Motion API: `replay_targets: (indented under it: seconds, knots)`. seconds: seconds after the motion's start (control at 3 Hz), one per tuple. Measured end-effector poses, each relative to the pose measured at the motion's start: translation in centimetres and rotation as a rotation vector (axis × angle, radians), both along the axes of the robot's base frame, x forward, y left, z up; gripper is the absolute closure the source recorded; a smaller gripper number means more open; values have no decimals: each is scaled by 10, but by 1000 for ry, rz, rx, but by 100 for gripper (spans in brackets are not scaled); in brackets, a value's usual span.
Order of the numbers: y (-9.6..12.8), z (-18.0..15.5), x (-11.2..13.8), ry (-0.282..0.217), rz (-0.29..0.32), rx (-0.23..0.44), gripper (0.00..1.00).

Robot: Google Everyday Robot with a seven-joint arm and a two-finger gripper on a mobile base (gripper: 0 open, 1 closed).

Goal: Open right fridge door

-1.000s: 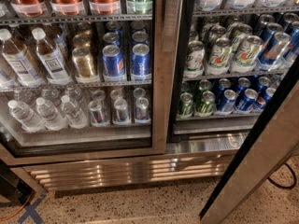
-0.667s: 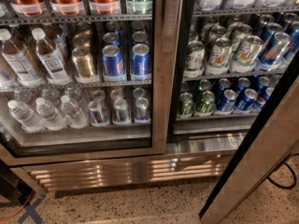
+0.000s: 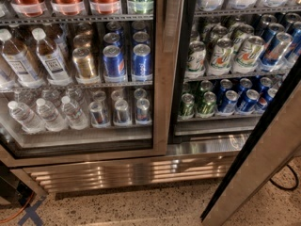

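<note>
At lower right of the camera view, the right fridge door is seen swung open. Its brushed-steel frame runs diagonally from the right edge down toward the floor, with the dark inner edge facing the fridge. The right compartment is exposed: green-and-white cans and blue cans on one shelf, smaller cans on the shelf below. The left door is shut; water bottles and gold cans are seen through its glass. A black cable lies on the floor right of the open door. The claw is out of frame, so its state cannot be told.
</note>
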State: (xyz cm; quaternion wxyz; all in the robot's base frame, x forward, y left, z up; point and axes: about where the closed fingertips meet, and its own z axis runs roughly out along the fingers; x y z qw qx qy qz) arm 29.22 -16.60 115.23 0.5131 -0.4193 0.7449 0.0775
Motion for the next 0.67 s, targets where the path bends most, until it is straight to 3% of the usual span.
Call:
replay_targets:
  seconds: [0.67]
  knots:
    - [0,0,0,0,0,0,100]
